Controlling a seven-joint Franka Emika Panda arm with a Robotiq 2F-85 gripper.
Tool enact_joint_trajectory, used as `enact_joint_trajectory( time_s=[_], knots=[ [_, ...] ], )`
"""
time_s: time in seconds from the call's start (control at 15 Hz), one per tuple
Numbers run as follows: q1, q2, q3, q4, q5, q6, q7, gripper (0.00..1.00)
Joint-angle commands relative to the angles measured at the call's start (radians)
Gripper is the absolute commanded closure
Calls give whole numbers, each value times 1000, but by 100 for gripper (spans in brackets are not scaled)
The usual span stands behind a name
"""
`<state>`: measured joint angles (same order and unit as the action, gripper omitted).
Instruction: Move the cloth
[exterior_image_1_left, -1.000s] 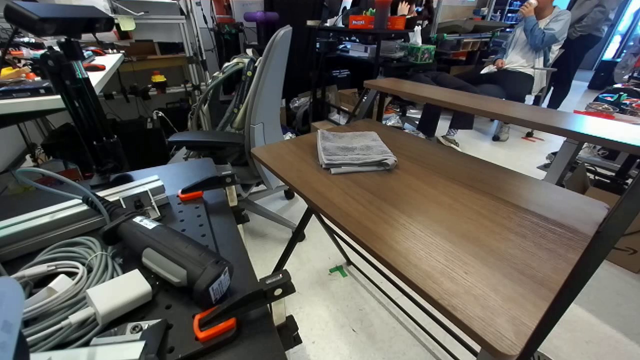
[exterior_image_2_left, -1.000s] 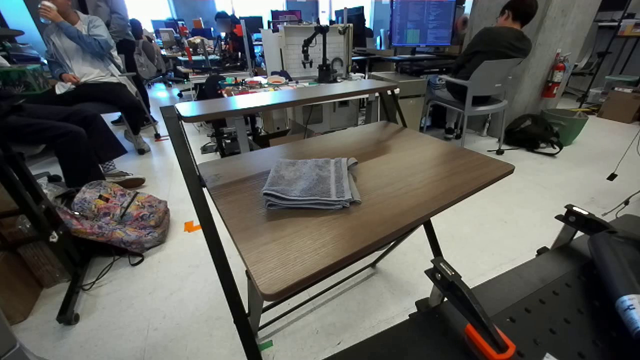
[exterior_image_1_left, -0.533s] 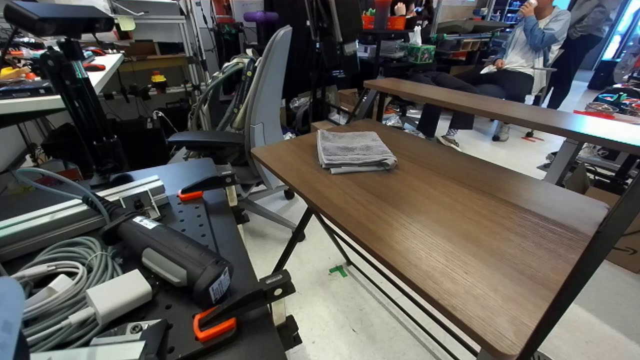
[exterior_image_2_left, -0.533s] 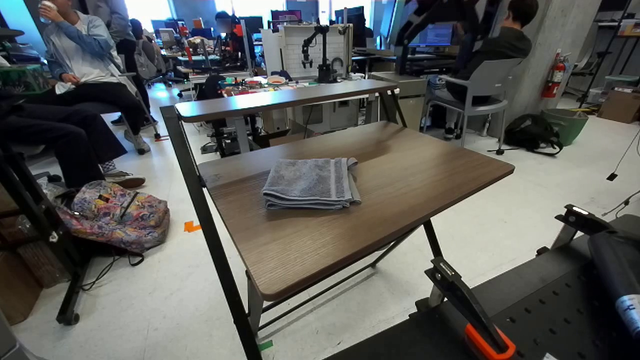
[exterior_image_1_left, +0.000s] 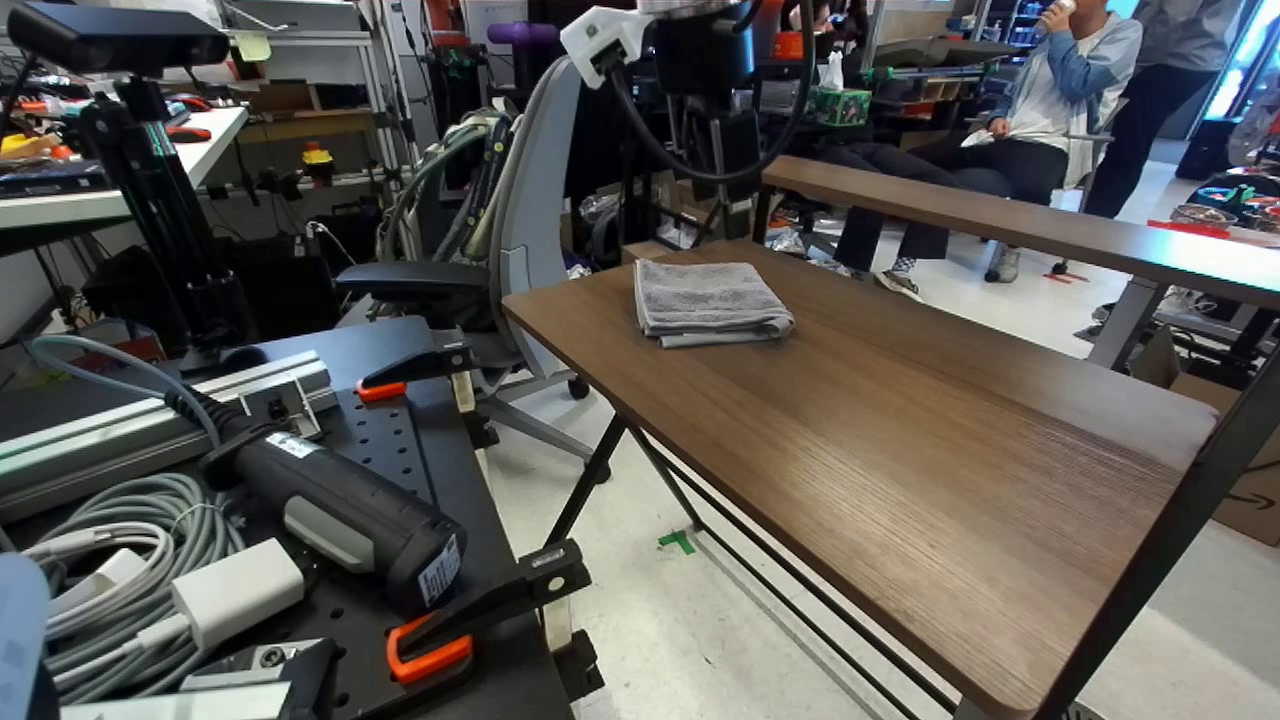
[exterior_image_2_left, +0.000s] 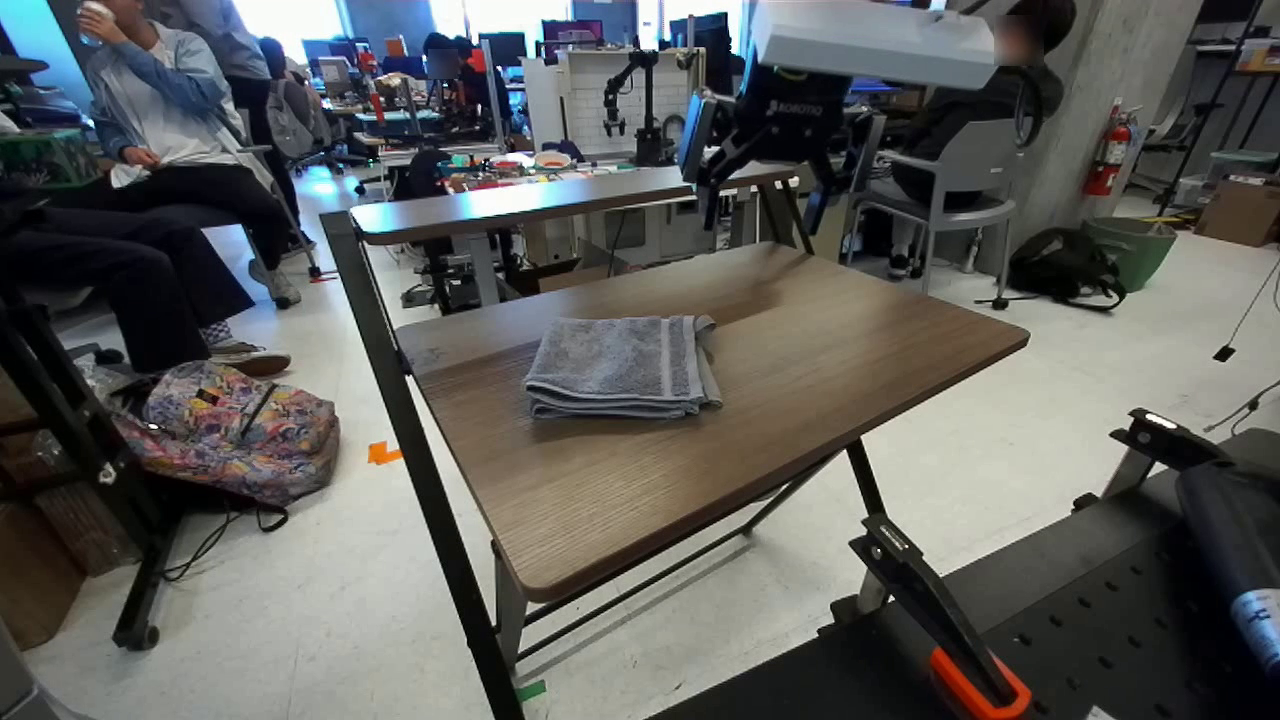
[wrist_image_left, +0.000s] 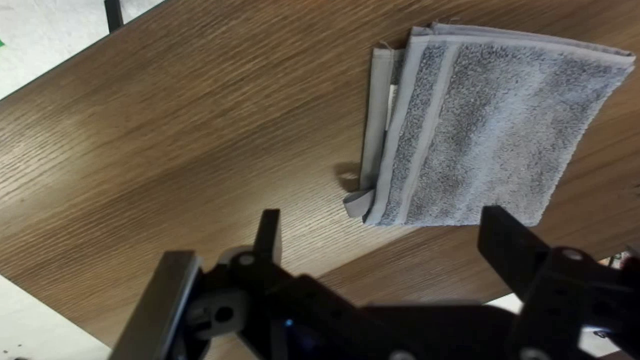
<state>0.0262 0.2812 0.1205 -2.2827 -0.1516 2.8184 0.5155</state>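
The grey folded cloth with paler stripes lies flat on the brown table; it shows in both exterior views (exterior_image_1_left: 710, 300) (exterior_image_2_left: 612, 365). In the wrist view the cloth (wrist_image_left: 485, 135) fills the upper right, with a small loop at its lower left corner. My gripper (exterior_image_2_left: 762, 215) hangs fingers down, well above the table and to the right of the cloth in that exterior view. In the wrist view the gripper (wrist_image_left: 382, 215) is open with nothing between its fingers. The right fingertip overlaps the cloth's lower edge in the picture, but the gripper is above it, not touching.
The brown table (exterior_image_1_left: 900, 430) has a raised shelf (exterior_image_1_left: 1000, 220) along one long side and a dark upright post (exterior_image_2_left: 410, 450) at one end. A black bench (exterior_image_2_left: 1090, 590) with clamps (exterior_image_2_left: 930, 610) stands beside it. A grey office chair (exterior_image_1_left: 540, 200) is near one table end.
The arm has come into view from above, and my gripper has come down over the table. The cloth has not moved.
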Motion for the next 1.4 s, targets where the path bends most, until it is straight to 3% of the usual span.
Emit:
enact_joint_trajectory(
  time_s=[0.0,1.2,1.33],
  knots=[
    [60,0,-58,4,47,1,-36,0],
    [61,0,-59,8,47,1,-36,0],
    [111,7,-101,23,16,-27,19,0]
  ],
)
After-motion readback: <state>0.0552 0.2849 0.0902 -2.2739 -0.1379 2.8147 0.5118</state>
